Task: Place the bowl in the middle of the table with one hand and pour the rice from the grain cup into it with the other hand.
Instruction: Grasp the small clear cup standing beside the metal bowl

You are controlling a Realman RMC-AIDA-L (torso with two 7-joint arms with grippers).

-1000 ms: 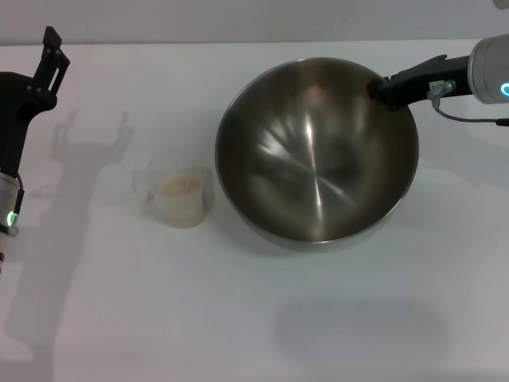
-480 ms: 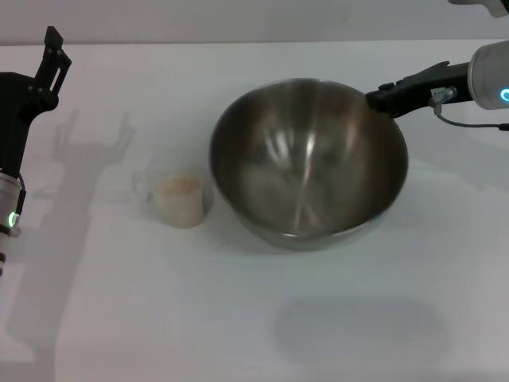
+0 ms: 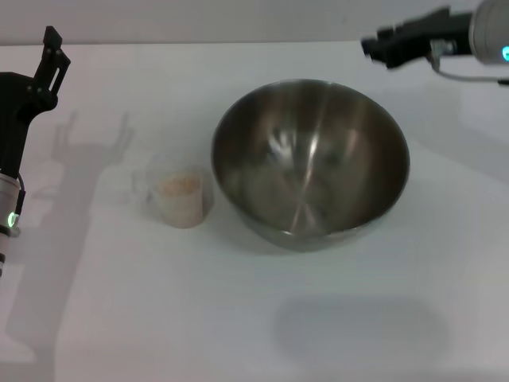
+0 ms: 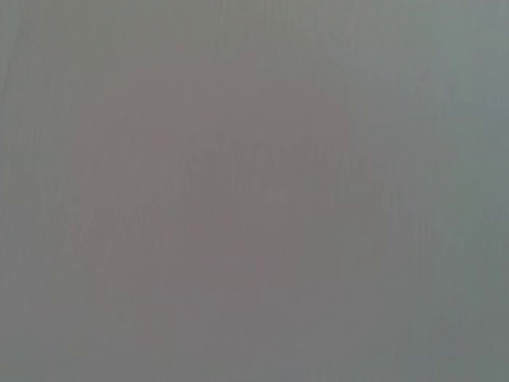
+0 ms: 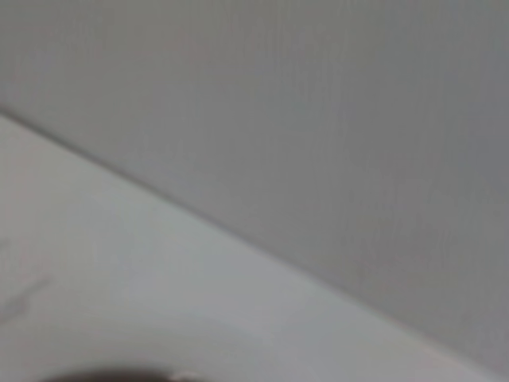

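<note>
The steel bowl [image 3: 310, 163] stands upright on the white table [image 3: 238, 318], near its middle and a little to the right. The clear grain cup [image 3: 180, 196] stands just left of the bowl, apart from it, with rice [image 3: 178, 184] inside. My right gripper [image 3: 378, 46] is open and empty, raised above and behind the bowl's far right rim, clear of it. My left gripper [image 3: 52, 57] is open and empty at the far left, well away from the cup. The left wrist view shows only a plain grey surface.
The wall runs along the table's far edge [image 3: 199, 43]. The left arm's shadow [image 3: 87, 143] falls on the table beside the cup. The right wrist view shows the table [image 5: 95, 263] and the wall.
The right gripper has let go of the bowl's far rim and risen up and back. The bowl has settled level from its tilt. The left arm and the cup have not moved.
</note>
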